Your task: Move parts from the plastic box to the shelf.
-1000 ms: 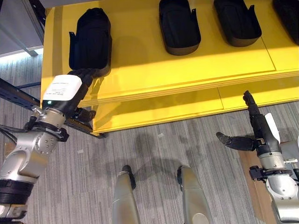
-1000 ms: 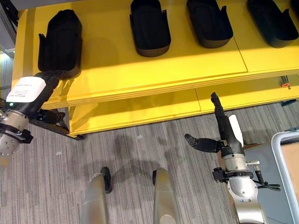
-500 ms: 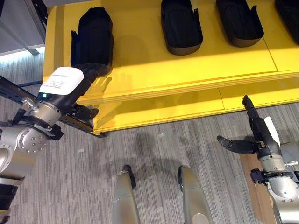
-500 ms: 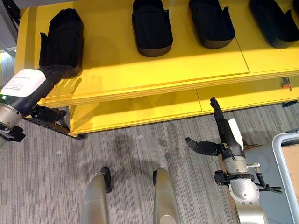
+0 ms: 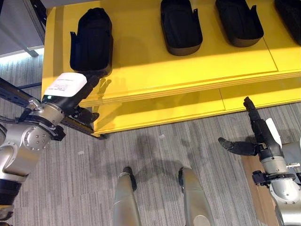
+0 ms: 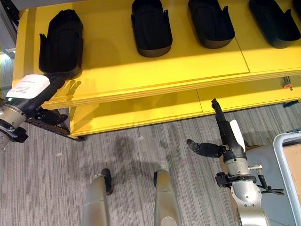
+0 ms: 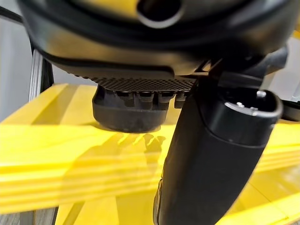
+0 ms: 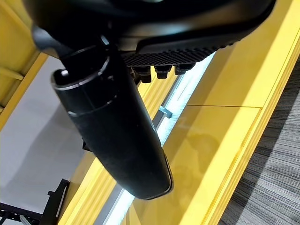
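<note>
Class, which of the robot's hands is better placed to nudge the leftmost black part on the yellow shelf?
Probably the left hand: it sits at the shelf edge just below that part. The right hand hangs open over the floor.

A big yellow shelf [image 6: 141,70] is taking up the top. Five black parts are lying on the shelf in a row. The first part [image 6: 61,42] is sitting at the shelf's left end, near the front edge. The second part [image 6: 150,27], third part [image 6: 210,21] and fourth part [image 6: 273,21] are lying farther back. The left hand [image 6: 40,92] is reaching to the shelf's front edge, just below the first part. The right hand [image 6: 225,136] is hanging over the grey floor [image 6: 131,160] in front of the shelf, fingers straight, thumb sticking out.
</note>
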